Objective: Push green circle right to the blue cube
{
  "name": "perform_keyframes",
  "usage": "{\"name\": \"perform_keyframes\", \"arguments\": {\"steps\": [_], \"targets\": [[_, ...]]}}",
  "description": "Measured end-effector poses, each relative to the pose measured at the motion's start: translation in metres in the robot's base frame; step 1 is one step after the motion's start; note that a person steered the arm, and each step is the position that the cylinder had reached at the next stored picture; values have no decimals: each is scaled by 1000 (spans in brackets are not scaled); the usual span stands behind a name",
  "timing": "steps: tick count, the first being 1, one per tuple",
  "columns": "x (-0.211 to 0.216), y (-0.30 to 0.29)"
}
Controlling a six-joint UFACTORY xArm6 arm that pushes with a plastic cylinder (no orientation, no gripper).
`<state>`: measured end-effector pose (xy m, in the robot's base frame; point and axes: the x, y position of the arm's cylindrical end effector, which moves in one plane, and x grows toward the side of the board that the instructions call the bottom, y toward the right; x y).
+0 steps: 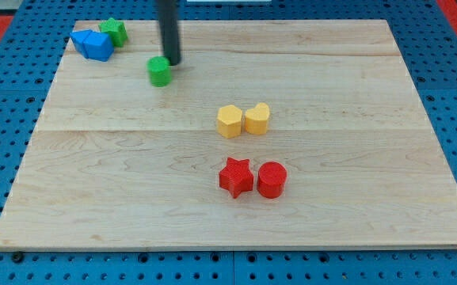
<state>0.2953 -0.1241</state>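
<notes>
The green circle lies on the wooden board near the view's top left. My tip stands just to its upper right, touching or almost touching it. The blue cube sits at the board's top left corner, joined to another blue block on its left. A green star rests against the blue cube's upper right side. The green circle is well to the right of and below the blue cube.
A yellow hexagon and a yellow heart sit side by side at the board's centre. Below them lie a red star and a red circle. The wooden board rests on a blue pegboard.
</notes>
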Motion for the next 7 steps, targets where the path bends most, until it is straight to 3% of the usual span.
{"name": "perform_keyframes", "arguments": {"steps": [1,2,4,5,6,7], "targets": [[11,75],[39,16],[65,-18],[61,-52],[21,-53],[21,-47]]}}
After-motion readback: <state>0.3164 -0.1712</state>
